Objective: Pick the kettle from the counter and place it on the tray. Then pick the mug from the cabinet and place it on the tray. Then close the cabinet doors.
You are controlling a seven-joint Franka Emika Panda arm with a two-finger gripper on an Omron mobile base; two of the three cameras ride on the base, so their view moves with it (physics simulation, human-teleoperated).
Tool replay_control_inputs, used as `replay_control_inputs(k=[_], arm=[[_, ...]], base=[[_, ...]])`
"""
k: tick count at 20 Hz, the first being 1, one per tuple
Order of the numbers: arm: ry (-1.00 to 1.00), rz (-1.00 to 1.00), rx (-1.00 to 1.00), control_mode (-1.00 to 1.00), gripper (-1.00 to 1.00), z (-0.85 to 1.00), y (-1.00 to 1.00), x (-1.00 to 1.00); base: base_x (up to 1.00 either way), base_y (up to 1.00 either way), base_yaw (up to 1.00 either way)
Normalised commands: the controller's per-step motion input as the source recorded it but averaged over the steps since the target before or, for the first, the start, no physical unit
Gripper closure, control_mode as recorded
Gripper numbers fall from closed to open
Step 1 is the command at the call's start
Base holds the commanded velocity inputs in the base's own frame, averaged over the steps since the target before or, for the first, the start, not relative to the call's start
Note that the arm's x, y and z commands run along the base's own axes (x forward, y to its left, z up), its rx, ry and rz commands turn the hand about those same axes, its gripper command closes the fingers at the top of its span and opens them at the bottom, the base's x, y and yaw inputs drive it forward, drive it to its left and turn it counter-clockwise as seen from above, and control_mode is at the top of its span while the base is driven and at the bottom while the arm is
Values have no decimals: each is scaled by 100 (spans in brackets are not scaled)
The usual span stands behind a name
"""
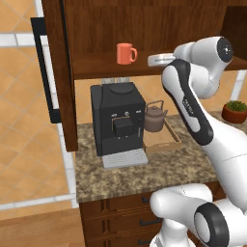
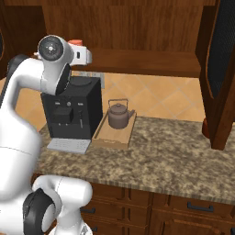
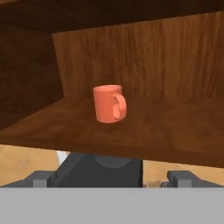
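On the cabinet shelf: mug (image 3: 109, 104) stands upright on the wooden shelf (image 3: 166, 131), well back from the front edge, clear of the side wall and back panel.
Mug orientation: long axis vertical, open mouth up; in the hand view the loop handle sits on its right side, turned toward the camera. In the left base view the handle also sits to the right.
Reason for placement: judged to be in its stored position, not yet collected; free space on all sides suits a frontal approach.
Gripper (image 3: 111, 179): fingers spread fully apart, holding nothing; level with the shelf front and aimed at the mug, still apart from it.
Reason for hand pose: judged to be lined up for a straight reach into the cabinet (image 1: 111, 24); wide jaws leave room to straddle the mug body.
Kettle (image 1: 155, 116): sits upright on the tray (image 1: 169, 141), handle arched over the lid; first placement appears complete.
Tray position: flat on the counter (image 1: 135, 178), just beside the black coffee machine (image 1: 117, 118).
Cabinet doors: left door (image 1: 60, 72) and right door (image 2: 220, 69) both stand open, so the shelf is reachable.
Other item: potted plant (image 1: 235, 111) on the counter at right, well apart from the work.
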Motion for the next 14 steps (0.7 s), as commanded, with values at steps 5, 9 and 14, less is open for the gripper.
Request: replay_control_inputs(k=[5,9,14], arm=[[-3,10,-9,-100,-100,15,7,41],[-4,8,-7,-100,-100,4,-3,31],[0,2,-9,-100,-100,0,-7,44]], base=[[0,0,0],[0,0,0],[0,0,0]])
